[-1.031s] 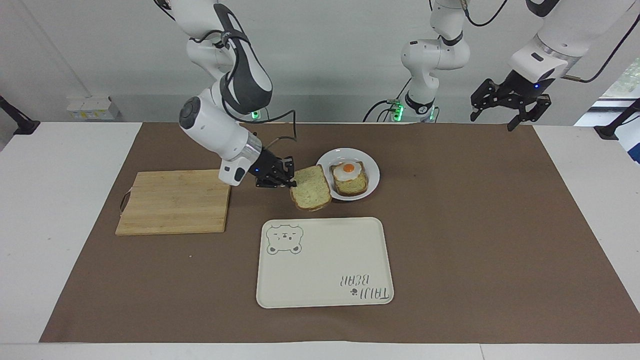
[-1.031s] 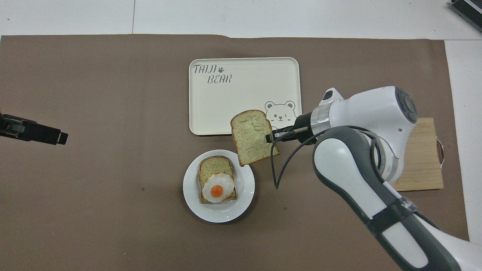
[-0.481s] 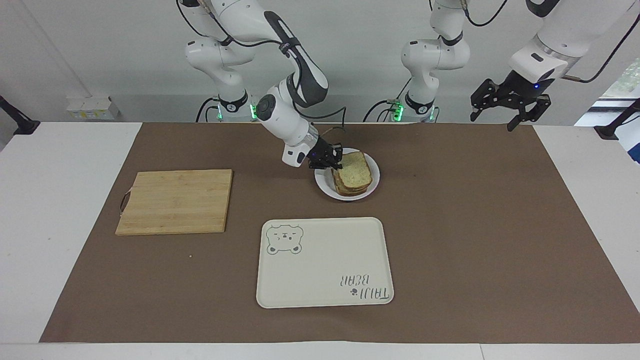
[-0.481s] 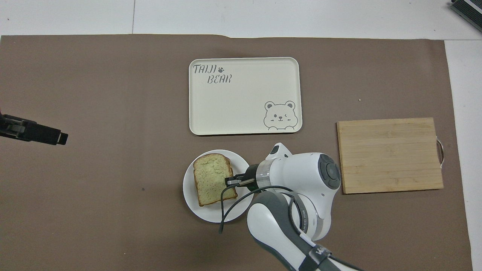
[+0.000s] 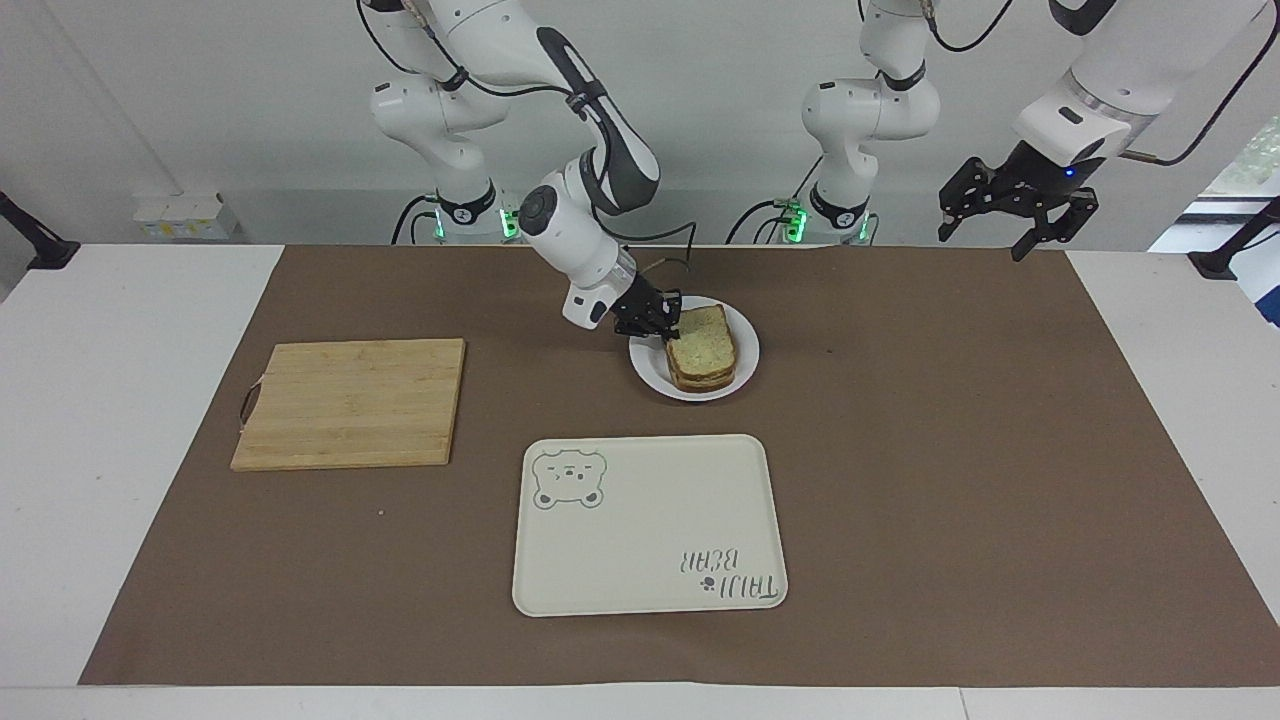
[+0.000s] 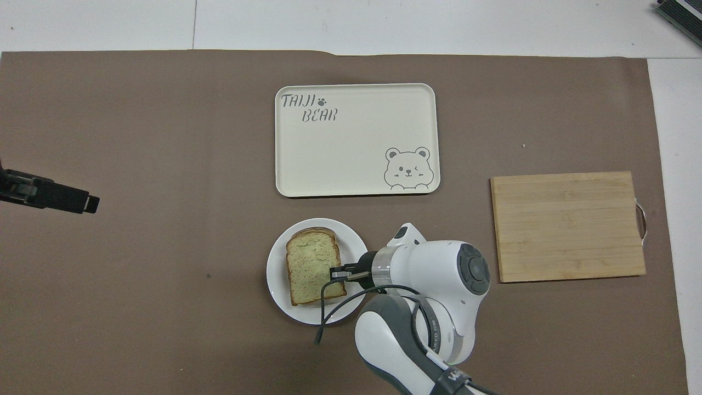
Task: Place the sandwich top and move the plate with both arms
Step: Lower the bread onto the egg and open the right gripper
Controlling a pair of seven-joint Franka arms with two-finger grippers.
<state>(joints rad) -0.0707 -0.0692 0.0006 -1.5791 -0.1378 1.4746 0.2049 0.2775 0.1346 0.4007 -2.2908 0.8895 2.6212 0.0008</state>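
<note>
1. Now you are seeing the bread slice point(image 5: 702, 345) lying flat on the stack on the plate point(image 5: 745, 365); a second ago it was hanging in the air beside the plate.
2. The right gripper point(image 5: 660, 322) is sitting at the slice's nine o'clock edge in the facing view; I cannot tell whether it is letting go yet.
3. The left gripper point(image 5: 1012, 212) is waiting, jaws apart, over the table's left-arm end.
4. Next, you are likely moving the plate.
</note>
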